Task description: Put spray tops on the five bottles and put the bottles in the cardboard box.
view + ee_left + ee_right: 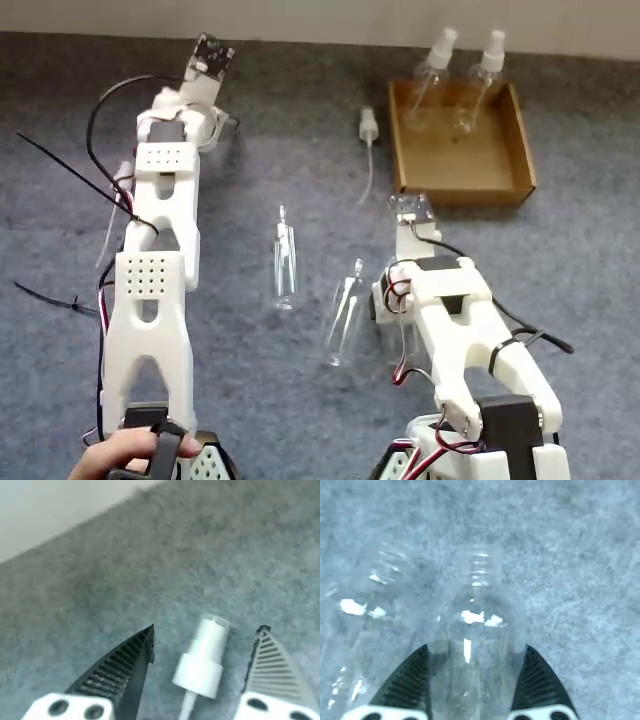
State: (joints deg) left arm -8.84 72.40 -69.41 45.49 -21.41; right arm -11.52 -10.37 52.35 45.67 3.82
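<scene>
A white spray top (202,660) lies on the grey carpet between the fingers of my left gripper (206,630), which is open around it at the far left of the table (222,125). My right gripper (476,650) is shut on a clear open-necked bottle (475,605) lying on the carpet. A second clear bottle (375,600) lies right beside it (345,315). A third bottle (285,265) lies further left. The cardboard box (520,150) at the far right holds two bottles fitted with spray tops (430,75).
A loose spray top (368,125) with its thin tube lies just left of the box. Another spray top (122,172) lies by the left arm. Black cables (50,160) trail over the carpet at the left.
</scene>
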